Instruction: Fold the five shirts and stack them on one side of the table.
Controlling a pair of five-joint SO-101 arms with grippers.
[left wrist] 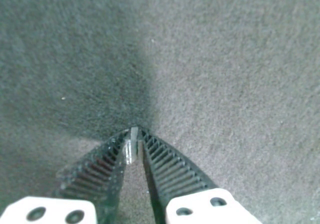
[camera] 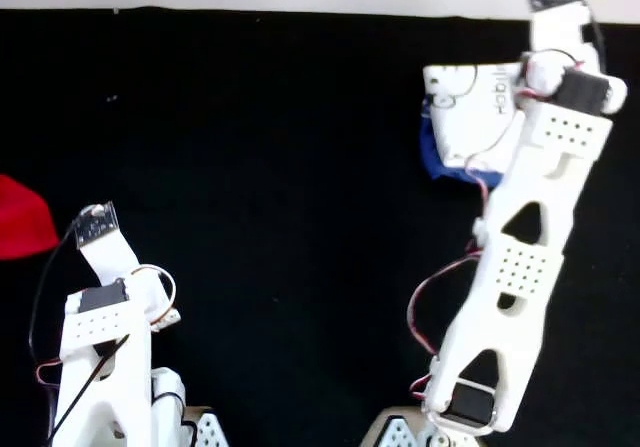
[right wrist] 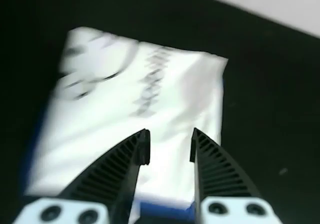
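TABLE, L TO R: A red shirt point(camera: 22, 229) pokes in at the far left edge of the black table point(camera: 280, 147); I can't tell whether it's folded. Near it, my left gripper point(left wrist: 134, 132) rests low on bare tabletop, jaws pinched together at the tips w/ nothing between them. Well apart, at the far right, a folded white shirt point(camera: 470, 112) lies on top of a blue shirt point(camera: 432, 157). My right arm stretches out over that pile. My right gripper point(right wrist: 169, 144) is moving well above the white shirt, jaws parted and holding nothing.

Step in hand, as I judge it: the white shirt is set on the stack and let go, so approx. two of five are placed. Next move calls for drawing my right gripper back toward me, then going for the red shirt, probably w/ my left arm, which is nearer.

The high view supplies the layout: red shirt vs. stack, opposite sides. My wrist views supply the jaw states, and the right one adds the blue edge under the white.
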